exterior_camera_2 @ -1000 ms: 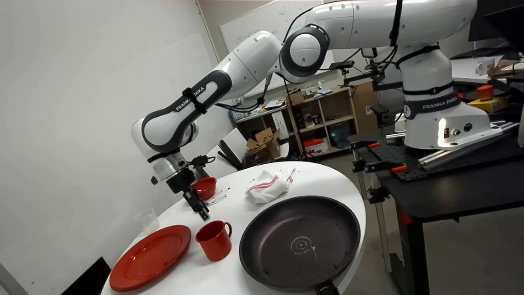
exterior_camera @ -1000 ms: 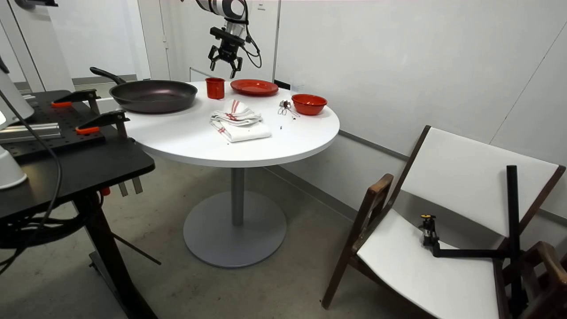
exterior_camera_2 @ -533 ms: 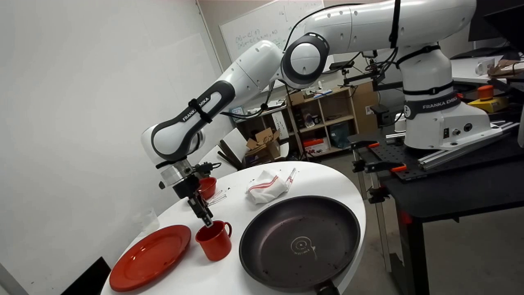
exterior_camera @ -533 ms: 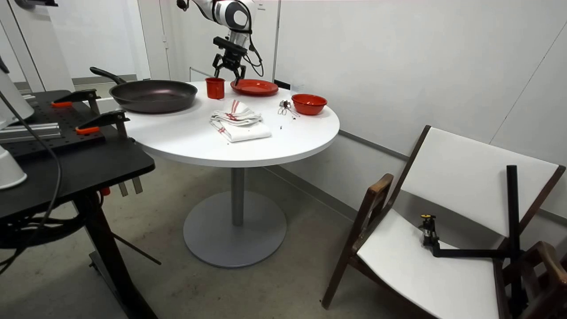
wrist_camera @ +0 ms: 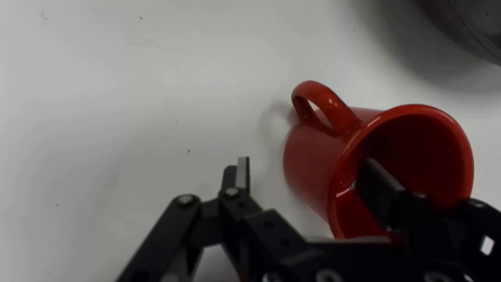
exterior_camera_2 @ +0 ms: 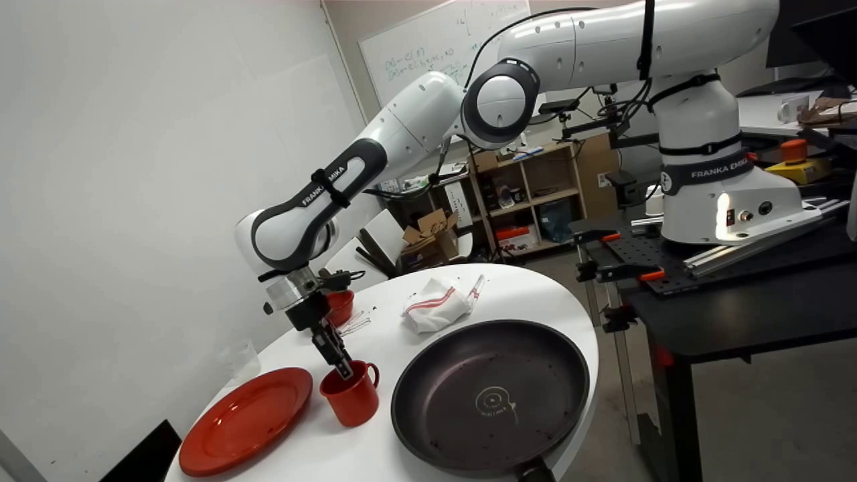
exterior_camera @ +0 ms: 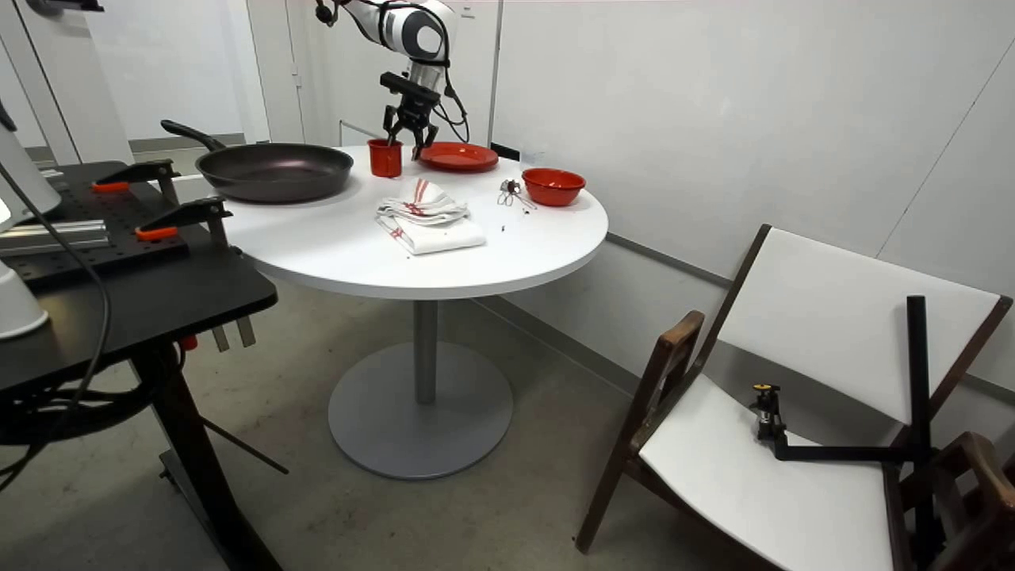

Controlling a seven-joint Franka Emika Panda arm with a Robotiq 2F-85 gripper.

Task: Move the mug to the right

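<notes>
mug (wrist_camera: 325, 160) with wall between parted fingers (wrist_camera: 242, 176)

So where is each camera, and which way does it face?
In an exterior view: on the cloth side of the round table, looking down across it; arm end, jaws and probably the base show.
In an exterior view: on the pan side, facing across the table; base at right, arm and jaws show.
Wrist view: above the jaws, looking down at the mug; only jaws show.
Both exterior views share table, mug, pan, plate, bowl and cloth.
</notes>
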